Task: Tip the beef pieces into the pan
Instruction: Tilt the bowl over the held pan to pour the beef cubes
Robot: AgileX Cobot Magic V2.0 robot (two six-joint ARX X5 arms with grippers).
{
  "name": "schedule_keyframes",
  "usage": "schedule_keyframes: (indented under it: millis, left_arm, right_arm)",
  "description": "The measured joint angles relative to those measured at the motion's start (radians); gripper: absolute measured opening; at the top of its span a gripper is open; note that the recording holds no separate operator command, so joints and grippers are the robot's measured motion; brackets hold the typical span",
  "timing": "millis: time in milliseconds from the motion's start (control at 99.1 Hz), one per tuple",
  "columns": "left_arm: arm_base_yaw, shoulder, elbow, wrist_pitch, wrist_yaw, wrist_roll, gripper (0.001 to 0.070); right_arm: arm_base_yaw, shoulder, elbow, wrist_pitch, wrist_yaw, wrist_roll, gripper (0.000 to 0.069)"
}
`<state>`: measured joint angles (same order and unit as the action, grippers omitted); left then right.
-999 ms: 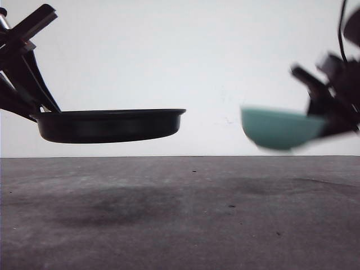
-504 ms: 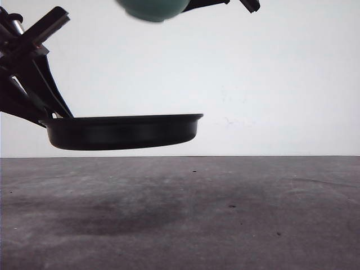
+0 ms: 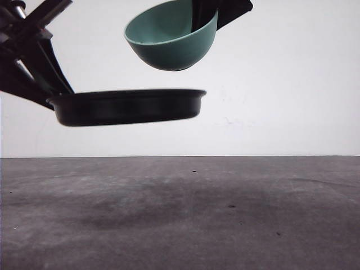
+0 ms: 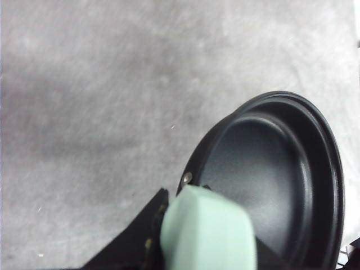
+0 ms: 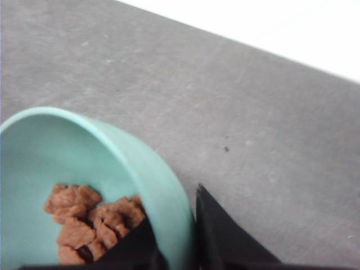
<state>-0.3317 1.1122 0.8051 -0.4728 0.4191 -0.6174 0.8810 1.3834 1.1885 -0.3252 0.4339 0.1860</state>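
So in the front view both arms have their stuff up in the air over the grey bench (image 3: 236, 214). The left end effector (image 3: 48, 93) comes in from about 10 o'clock and is clamped on the pan's handle, holding the pan (image 3: 128, 107) roughly level, well clear of the bench. You can see the pan's shadow smeared on the bench underneath it.

The right end effector (image 3: 203, 19) drops in from 12 o'clock and is pinching the rim of the teal bowl (image 3: 171, 42), one finger inside the bowl, one outside. The bowl hangs just above the pan, toward the pan's 3 o'clock side, tilted with its open mouth turned toward 10 o'clock. It's not touching the pan, there's a visible gap between them.

From the left wrist cam, the pale mint handle (image 4: 208, 230) sits squeezed between the dark fingers (image 4: 140, 236), and the inside of the pan (image 4: 270, 180) looks bare black, no food in it.

The right wrist cam looks down into the bowl (image 5: 101, 169): the beef pieces (image 5: 93, 222) are piled together low in the bowl, right by the inner finger (image 5: 129, 247), orange-brown little chunks all touching each other. The outer finger (image 5: 225, 236) sits just on the other side of the bowl wall.
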Motion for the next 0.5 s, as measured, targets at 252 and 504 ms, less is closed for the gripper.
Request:
schedule_keyframes:
  millis: [252, 504]
  left_arm:
    - [0.0, 0.0, 0.03, -0.04, -0.002, 0.0, 0.0052]
    - [0.011, 0.0, 0.03, -0.083, -0.002, 0.0, 0.0052]
  right_arm:
    - [0.107, 0.08, -0.002, 0.113, 0.185, -0.111, 0.0035]
    - [0.166, 0.13, -0.002, 0.15, 0.335, -0.262, 0.0035]
